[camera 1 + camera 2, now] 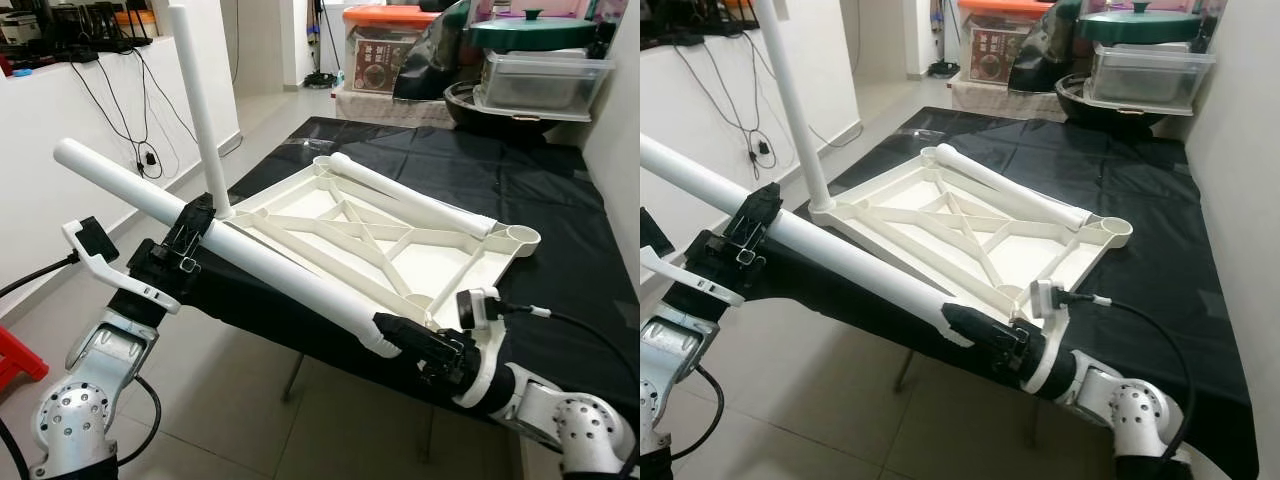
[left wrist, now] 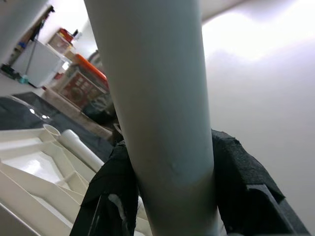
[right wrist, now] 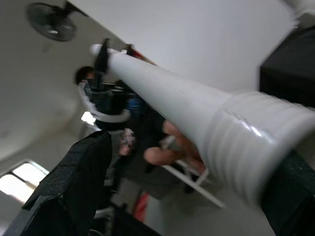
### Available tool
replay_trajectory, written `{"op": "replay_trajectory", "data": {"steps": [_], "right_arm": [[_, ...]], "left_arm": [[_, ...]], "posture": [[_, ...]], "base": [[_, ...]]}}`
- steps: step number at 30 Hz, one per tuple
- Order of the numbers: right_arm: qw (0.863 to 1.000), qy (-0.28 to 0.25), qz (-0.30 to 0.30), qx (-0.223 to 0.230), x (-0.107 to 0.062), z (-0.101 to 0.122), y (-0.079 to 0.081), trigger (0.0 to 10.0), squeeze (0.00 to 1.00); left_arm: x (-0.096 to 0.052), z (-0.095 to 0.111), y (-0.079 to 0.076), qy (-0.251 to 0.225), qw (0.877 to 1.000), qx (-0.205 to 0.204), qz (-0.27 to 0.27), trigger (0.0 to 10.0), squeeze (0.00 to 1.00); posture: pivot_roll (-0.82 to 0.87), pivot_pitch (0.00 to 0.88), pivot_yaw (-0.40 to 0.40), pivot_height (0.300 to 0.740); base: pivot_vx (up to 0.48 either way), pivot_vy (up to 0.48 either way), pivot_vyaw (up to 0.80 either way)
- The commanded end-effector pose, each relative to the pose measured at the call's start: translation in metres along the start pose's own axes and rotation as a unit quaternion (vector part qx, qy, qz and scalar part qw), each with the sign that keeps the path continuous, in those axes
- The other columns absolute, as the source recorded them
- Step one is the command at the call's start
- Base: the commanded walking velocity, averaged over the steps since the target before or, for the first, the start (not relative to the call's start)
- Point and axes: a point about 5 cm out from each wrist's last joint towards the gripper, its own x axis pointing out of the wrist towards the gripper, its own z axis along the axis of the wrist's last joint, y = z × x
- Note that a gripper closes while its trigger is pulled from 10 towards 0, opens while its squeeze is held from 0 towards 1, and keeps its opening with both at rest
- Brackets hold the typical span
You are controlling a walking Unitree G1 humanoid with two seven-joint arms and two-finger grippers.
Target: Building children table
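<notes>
A long white leg [image 1: 240, 250] runs slantwise between both tools: the left tool [image 1: 190, 235] clamps its smooth middle, the right tool [image 1: 415, 345] is open at its ribbed threaded end, just off the near edge of the counter [image 1: 560, 260]. The top [image 1: 400, 245], a white plastic tray with crossed ribs and round corner sockets, lies upside down on the black-draped counter. One leg [image 1: 200, 110] stands upright in its left corner; another [image 1: 410, 195] lies along its far rim. Bare black cloth stretches to the right; tiled floor [image 1: 260, 420] lies below
</notes>
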Motion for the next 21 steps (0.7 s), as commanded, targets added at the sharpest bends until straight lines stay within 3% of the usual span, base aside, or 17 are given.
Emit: {"op": "replay_trajectory", "data": {"steps": [1, 12, 14, 16, 17, 18, 19, 21], "right_arm": [[1.000, -0.006, 0.001, -0.007, -0.002, 0.003, -0.001, 10.0, 0.00], [0.998, 0.011, -0.062, -0.029, -0.019, 0.000, -0.017, 10.0, 0.00], [0.988, -0.021, -0.134, -0.072, -0.023, 0.014, -0.031, 10.0, 0.00], [0.988, -0.021, -0.134, -0.072, -0.023, 0.014, -0.031, 10.0, 0.00], [0.978, -0.048, -0.176, -0.105, -0.023, 0.026, -0.036, 10.0, 0.00], [0.978, -0.048, -0.176, -0.105, -0.023, 0.026, -0.036, 10.0, 0.00], [0.966, -0.077, -0.208, -0.136, -0.022, 0.040, -0.038, 10.0, 0.00], [0.966, -0.077, -0.208, -0.136, -0.022, 0.040, -0.038, 10.0, 0.00]], "left_arm": [[0.000, 0.005, 0.005, -0.008, 1.000, 0.013, 0.017, 10.0, 0.00], [0.009, 0.014, 0.003, -0.026, 0.999, 0.028, 0.021, 10.0, 0.00], [0.014, 0.015, -0.002, -0.018, 0.999, 0.047, 0.013, 10.0, 0.00], [0.014, 0.015, -0.002, -0.018, 0.999, 0.047, 0.013, 10.0, 0.00], [0.017, 0.016, -0.004, -0.017, 0.998, 0.054, 0.007, 10.0, 0.00], [0.017, 0.016, -0.004, -0.017, 0.998, 0.054, 0.007, 10.0, 0.00], [0.020, 0.017, -0.006, -0.017, 0.998, 0.059, 0.004, 10.0, 0.00], [0.020, 0.017, -0.006, -0.017, 0.998, 0.059, 0.004, 10.0, 0.00]], "posture": [[0.07, 0.017, -0.034, 0.740], [0.07, 0.000, -0.037, 0.740], [0.07, 0.001, -0.035, 0.740], [0.07, 0.001, -0.035, 0.740], [0.07, 0.000, -0.036, 0.740], [0.07, 0.000, -0.036, 0.740], [0.07, 0.000, -0.032, 0.740], [0.07, 0.000, -0.032, 0.740]], "base": [[0.000, 0.000, 0.00], [0.000, 0.000, 0.00], [0.000, 0.000, 0.00], [0.000, 0.000, 0.00], [0.000, 0.000, 0.00], [0.000, 0.000, 0.00], [0.000, 0.000, 0.00], [0.000, 0.000, 0.00]]}}
